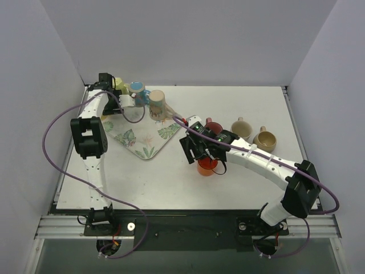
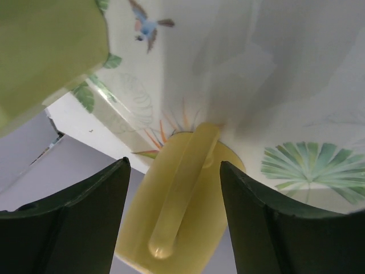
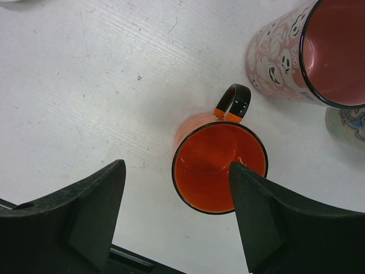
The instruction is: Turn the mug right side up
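Orange mug (image 3: 219, 171) stands upright on the white table (image 3: 85, 74), its mouth open to the ceiling and its glossy inside showing, with the black handle (image 3: 234, 103) pointing away from the right gripper (image 3: 177, 168). That gripper hangs just above it with its jaws spread wide and nothing held: the mug sits below the gap, toward the right-hand finger (image 3: 256, 217), whose tip overlaps the rim in the wrist view, while the other finger is well clear of it. Beyond the right-hand finger stands a pink mug (image 3: 319, 51) printed with little ghost faces, also mouth up, near the orange one but not touching it. From above, two beige mugs (image 1: 254, 134) stand farther off past the right arm. Over at the far left corner, the left gripper (image 2: 174, 165) also has its jaws apart, one on each side of a yellow mug (image 2: 177, 228) whose handle faces the wrist camera; the fingers do not press on it. That mug rests on a leaf-patterned mat (image 2: 308, 165), and I cannot tell which way its mouth points. A blue mug (image 1: 137, 88) and a tall tan cup (image 1: 157, 105) stand just beside those jaws.
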Available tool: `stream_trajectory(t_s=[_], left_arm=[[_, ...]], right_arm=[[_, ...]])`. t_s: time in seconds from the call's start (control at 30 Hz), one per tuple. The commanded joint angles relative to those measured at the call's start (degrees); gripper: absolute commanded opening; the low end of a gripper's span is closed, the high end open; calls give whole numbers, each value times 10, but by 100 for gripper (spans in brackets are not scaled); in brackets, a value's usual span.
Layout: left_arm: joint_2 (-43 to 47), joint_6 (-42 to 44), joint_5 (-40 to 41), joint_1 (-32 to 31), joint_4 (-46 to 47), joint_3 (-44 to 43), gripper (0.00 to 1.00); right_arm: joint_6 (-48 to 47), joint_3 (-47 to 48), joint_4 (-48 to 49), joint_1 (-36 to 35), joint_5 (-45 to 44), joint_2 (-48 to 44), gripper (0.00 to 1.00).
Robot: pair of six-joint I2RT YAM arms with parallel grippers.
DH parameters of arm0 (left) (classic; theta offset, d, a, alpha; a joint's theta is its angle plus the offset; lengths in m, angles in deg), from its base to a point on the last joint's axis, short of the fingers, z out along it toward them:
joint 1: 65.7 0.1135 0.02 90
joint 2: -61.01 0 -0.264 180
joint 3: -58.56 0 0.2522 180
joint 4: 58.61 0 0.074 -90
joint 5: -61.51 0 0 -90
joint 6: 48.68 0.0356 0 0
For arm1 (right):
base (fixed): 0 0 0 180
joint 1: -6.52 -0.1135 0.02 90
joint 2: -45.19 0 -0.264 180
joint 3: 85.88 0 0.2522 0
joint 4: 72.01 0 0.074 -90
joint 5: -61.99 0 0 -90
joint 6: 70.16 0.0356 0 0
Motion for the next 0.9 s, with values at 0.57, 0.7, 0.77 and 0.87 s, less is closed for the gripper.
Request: stream_trajectory(t_s=[0.57, 0.7, 0.77, 0.87], left_arm=[[101, -74, -65, 4, -45, 9, 0], [128, -190, -103, -2, -88, -28, 0], [137, -236, -136, -3, -128, -49, 0], [171, -340, -207, -1, -155, -51, 0]], right_arm=[[-6, 15, -19, 3, -21, -21, 68], [-7, 9, -7, 3, -30, -38, 68], [-7, 5, 2, 0, -33, -49, 68], [-13, -14, 35, -6, -18, -73, 68]])
